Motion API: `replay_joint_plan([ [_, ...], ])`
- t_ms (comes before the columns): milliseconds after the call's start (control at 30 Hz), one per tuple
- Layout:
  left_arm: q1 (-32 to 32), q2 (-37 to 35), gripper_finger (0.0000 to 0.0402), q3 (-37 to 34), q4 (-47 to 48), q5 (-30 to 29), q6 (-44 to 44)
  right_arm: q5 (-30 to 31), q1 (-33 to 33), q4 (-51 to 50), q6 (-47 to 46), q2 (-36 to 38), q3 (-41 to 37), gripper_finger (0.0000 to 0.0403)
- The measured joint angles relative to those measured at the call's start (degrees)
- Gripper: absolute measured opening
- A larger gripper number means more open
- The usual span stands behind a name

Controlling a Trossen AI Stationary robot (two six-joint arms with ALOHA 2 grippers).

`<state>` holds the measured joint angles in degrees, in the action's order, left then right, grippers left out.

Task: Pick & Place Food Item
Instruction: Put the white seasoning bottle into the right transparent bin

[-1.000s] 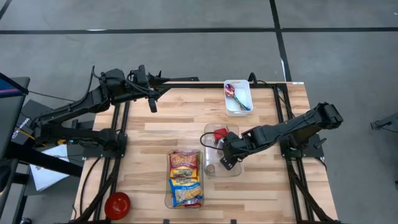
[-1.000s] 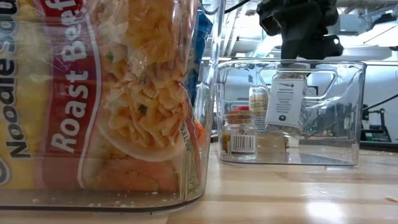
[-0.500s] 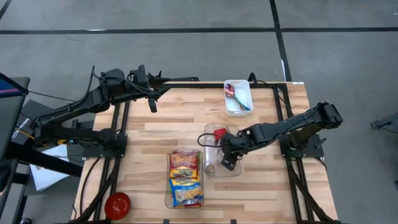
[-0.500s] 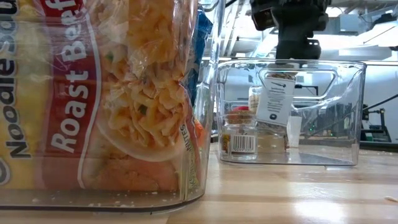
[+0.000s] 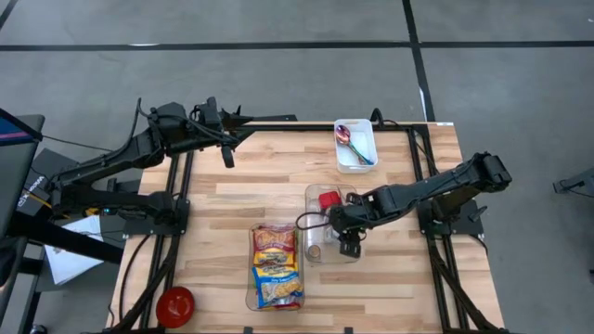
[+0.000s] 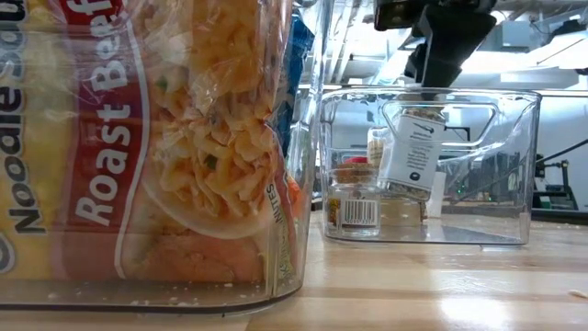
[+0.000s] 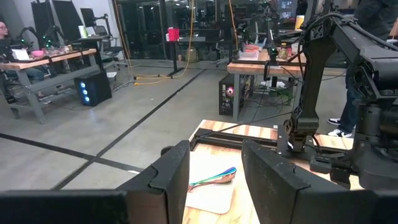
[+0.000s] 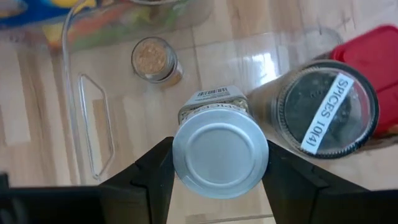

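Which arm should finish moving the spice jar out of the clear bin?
Right. Its hand is already shut on the spice jar, lifted and tilted above the floor of the clear bin. The left hand hangs idle at the table's far left corner, holding nothing.
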<state>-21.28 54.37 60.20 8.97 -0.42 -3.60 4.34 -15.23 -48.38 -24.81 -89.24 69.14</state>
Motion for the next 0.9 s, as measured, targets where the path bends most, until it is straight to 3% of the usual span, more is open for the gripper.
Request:
replay_joint_plan([
  [300, 0.0, 0.0, 0.014, 0.0, 0.0, 0.0, 0.0, -0.3, 0.7, 0.8, 5.7, 0.0, 0.0, 0.0191],
  [900, 0.0, 0.0, 0.014, 0.0, 0.0, 0.0, 0.0, -3.5, 1.9, 0.9, 7.0, -1.1, 0.0, 0.0191],
])
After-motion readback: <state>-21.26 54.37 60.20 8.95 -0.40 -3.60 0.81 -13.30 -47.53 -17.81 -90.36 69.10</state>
